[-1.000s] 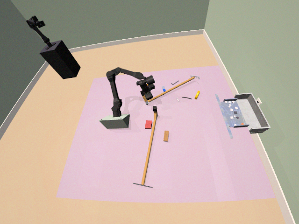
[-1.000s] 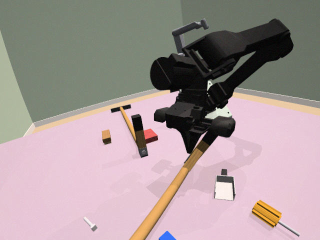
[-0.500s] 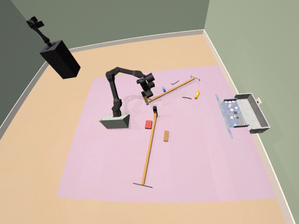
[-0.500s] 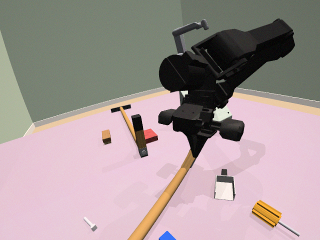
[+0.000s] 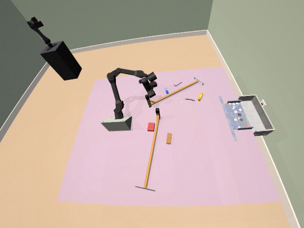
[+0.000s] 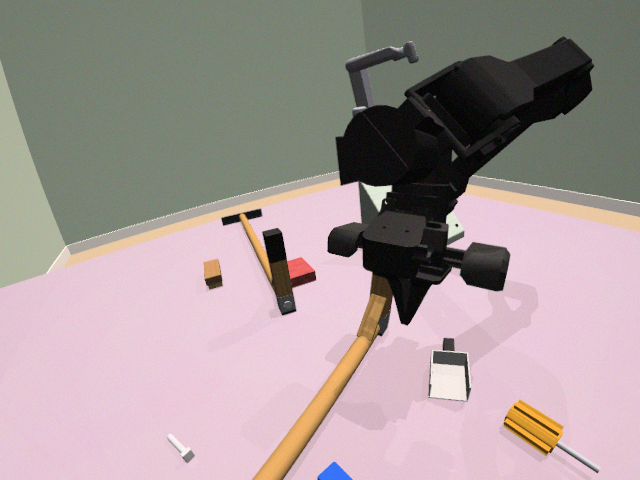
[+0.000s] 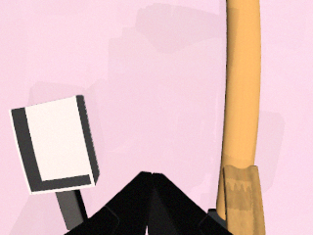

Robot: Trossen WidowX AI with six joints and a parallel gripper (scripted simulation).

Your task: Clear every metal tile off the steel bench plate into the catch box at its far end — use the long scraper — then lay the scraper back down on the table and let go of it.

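Tabletop, pink (image 5: 110, 166) (image 6: 129, 361) (image 7: 161, 98): extends beneath and all around the pincer.
Arm, black, six-jointed (image 5: 114, 88) (image 6: 480, 98): reaches out and bends down to the pincer.
Long-handled tool, dark thin crossblade (image 5: 151, 152) (image 6: 253, 240): the longer of two, probably the long scraper. Lies apart from the pincer, blade well away, upright grip (image 5: 157, 111) (image 6: 278, 266) at the nearer end. Likely stiff and blade-heavy, prone to swing or twist; best taken squarely low on the grip's brown flats, not on the round, perhaps slippery shaft.
Second long-handled tool, pale metal head (image 5: 175, 92) (image 6: 320, 403) (image 7: 243, 88): grip just beside the pincer, head well apart. Possibly the intended scraper instead; identity not certain from shape alone.
Catch box, grey, open (image 5: 264, 118): well apart from the pincer, past the bench plate.
Steel bench plate, bluish (image 5: 229, 118): between pincer and box, well apart from both fingers.
Pincer, black (image 5: 151, 94) (image 6: 406, 320) (image 7: 150, 173): narrow, tips together, nothing held. Needs widening before any grasp.
Dustpan, small, white-floored (image 6: 449, 381) (image 7: 61, 142): near the pincer, opposite the adjacent shaft.
Metal tiles, pale and dark (image 5: 235, 111): scattered on the plate, far from the pincer. Uncleared; likely light, easily skipped sideways.
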